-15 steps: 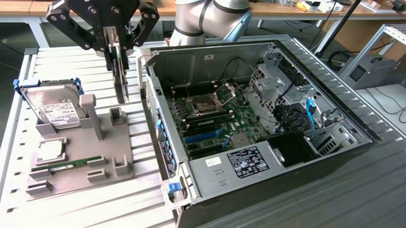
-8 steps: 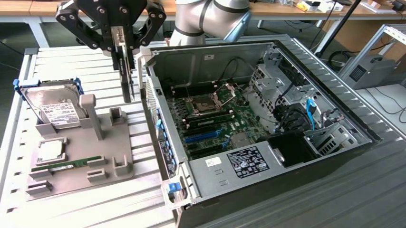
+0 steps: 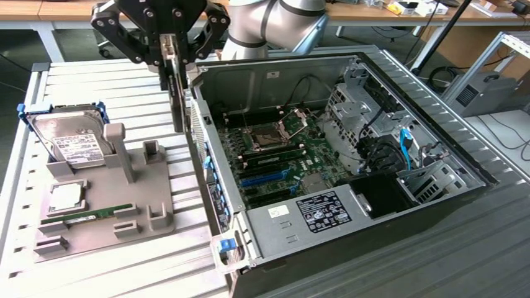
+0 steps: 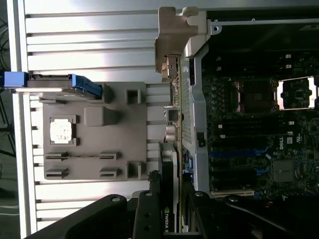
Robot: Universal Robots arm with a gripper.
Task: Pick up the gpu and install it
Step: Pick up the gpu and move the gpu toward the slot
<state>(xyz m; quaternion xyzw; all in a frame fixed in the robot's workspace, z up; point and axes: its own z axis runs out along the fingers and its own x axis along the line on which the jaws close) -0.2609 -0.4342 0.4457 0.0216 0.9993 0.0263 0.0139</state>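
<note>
**Item: gpu** (image 3: 177, 102)
- **Description:** Thin flat card. The wrist view shows a black cooler face with NVIDIA lettering, a green board edge and a pale metal end bracket at its upper end.
- **State:** Lifted clear of the slatted table (image 3: 108, 81). Its upper edge is clamped between the fingers of the gripper (image 3: 175, 59).
- **Pose:** On edge, with the long axis roughly level.
- **Position:** Far part of the scene, just beside the outer wall of the open computer case (image 3: 248, 81), on the exterior view's left of it. Contact with that wall cannot be determined.

You get bright glare on the slatted table (image 4: 89, 35) beyond your gripper (image 4: 172, 201); the open case (image 4: 197, 74) beside it is dim inside.
</note>
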